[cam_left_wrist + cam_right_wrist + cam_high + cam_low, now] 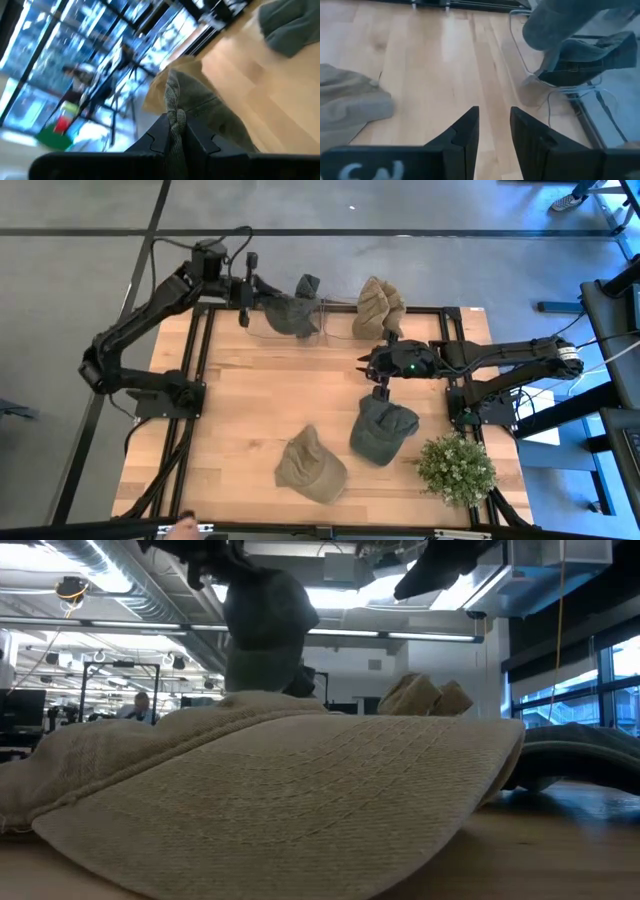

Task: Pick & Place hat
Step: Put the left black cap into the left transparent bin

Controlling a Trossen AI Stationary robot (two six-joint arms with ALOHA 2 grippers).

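The grey-green hat (290, 315) that the left end effector (262, 298) carries hangs at the far edge of the worktop (260, 405), over a clear wire-framed holder (295, 330) — in the left wrist view the two dark fingers (155, 137) are pressed together on a fold of its fabric (176, 117), so this hat is held and not yet released. Beside it, on the same far edge, a tan hat (378, 305) sits already at the rack, and I judge that this one has been placed. Two hats wait on the wood nearer to the front: a dark green hat (380, 430) close to the right arm and an olive hat (310, 467) toward the front middle, which fills the low view (270, 790). The right end effector (375, 370) hovers over the middle of the worktop, high up behind the dark green hat, and its fingers (465, 132) are spread with bare wood between them — it holds nothing. A small potted plant (455, 468) stands at the front right corner. So the work seems about half done: one hat is stored, one is being delivered, and two remain to be picked. The next step for the left arm would be to lower and let go.
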